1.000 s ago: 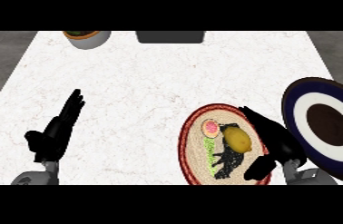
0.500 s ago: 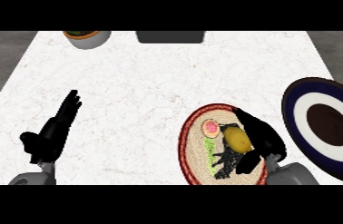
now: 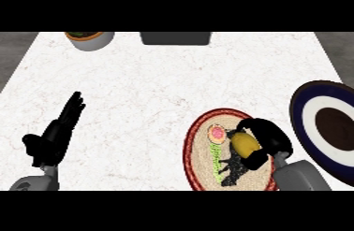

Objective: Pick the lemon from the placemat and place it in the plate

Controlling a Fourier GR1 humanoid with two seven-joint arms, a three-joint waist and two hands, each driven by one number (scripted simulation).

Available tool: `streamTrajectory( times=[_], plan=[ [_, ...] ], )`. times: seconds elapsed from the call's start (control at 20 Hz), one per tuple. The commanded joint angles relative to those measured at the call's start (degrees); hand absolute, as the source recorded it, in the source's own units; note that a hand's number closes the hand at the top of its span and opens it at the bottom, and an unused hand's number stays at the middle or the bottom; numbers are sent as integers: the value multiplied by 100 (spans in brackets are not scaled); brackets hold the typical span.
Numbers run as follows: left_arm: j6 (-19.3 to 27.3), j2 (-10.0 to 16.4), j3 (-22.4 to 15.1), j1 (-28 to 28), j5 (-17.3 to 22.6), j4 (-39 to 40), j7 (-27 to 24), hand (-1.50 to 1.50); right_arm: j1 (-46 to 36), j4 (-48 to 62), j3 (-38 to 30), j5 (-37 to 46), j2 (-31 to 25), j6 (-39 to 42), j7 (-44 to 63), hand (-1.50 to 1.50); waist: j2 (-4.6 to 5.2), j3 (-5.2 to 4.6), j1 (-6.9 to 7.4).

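Observation:
A yellow lemon [image 3: 243, 141] lies on the round, red-rimmed woven placemat [image 3: 200, 157] at the lower right of the counter. My right hand [image 3: 266, 140] is over the mat with its fingers curled round the lemon from the right and above. The plate [image 3: 304, 108], dark blue with a white ring and a brown centre, lies just right of the mat at the view's right edge. My left hand [image 3: 54, 136] rests open at the lower left, fingers straight and pointing up, holding nothing.
A pink round patch [image 3: 217, 133] and a dark animal-like shape [image 3: 232, 169] show on the mat beside the lemon. A grey pot with greenery [image 3: 90, 39] and a dark flat box [image 3: 175, 38] sit at the counter's far edge.
My right hand has moved left from the mat's right edge onto the lemon and curled its fingers round it. The left hand has stayed put.

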Motion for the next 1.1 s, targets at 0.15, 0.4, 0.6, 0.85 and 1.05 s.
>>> streamTrajectory(
  times=[0.15, 0.4, 0.6, 0.85, 1.05],
  plan=[
    [-80, -83, 26, 97, -196, 160, -245, 0, 282, -409, 32, 179, 110, -61, -395, 150, 25, 31, -15],
    [179, -24, 344, 281, 12, -5, 48, 0, 1681, -195, -1743, -125, -1161, -1786, -1109, 150, -93, 59, -730],
    [235, 106, 590, 430, 105, -50, 25, 0, 2210, 113, -3230, -793, -1663, -2506, -1590, 150, -149, 81, -1031],
    [171, -18, 415, 411, 80, -114, 65, 0, 3281, 507, -4484, -1964, -1769, -2904, -3572, 150, -84, 69, -761],
    [-101, 144, 362, 394, 81, -160, -18, 0, 3816, 894, -5513, -2910, -1961, -2629, -4971, 150, -40, 48, -425]
  ],
)
